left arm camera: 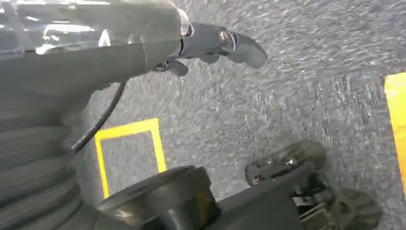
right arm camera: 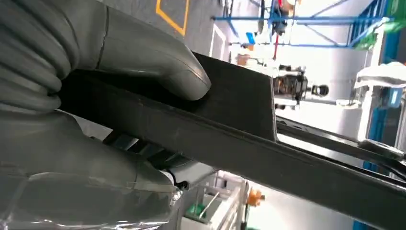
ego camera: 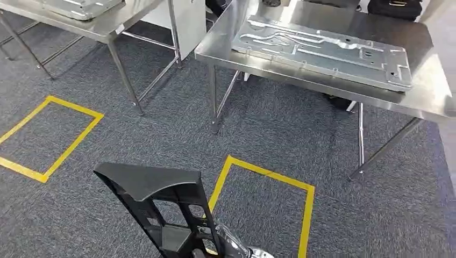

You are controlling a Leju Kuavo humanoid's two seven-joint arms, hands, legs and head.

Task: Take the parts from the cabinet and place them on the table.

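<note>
Right hand [right arm camera: 95, 72] grips a black part [ego camera: 156, 199], thumb pressed on its flat face, low in the head view; left hand [left arm camera: 215, 45] hangs empty, fingers apart. Steel table [ego camera: 430, 102] sits upper right.

Grey carpet [ego camera: 161, 134] with yellow tape squares [ego camera: 266, 207], two steel tables [ego camera: 430, 97]

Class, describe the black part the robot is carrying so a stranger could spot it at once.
Start at the grey carpet with yellow taped squares. Low in the head view, the black part rises, held by the right hand. Unlike the flat silver panel on the table, it is dark and openwork.
</note>
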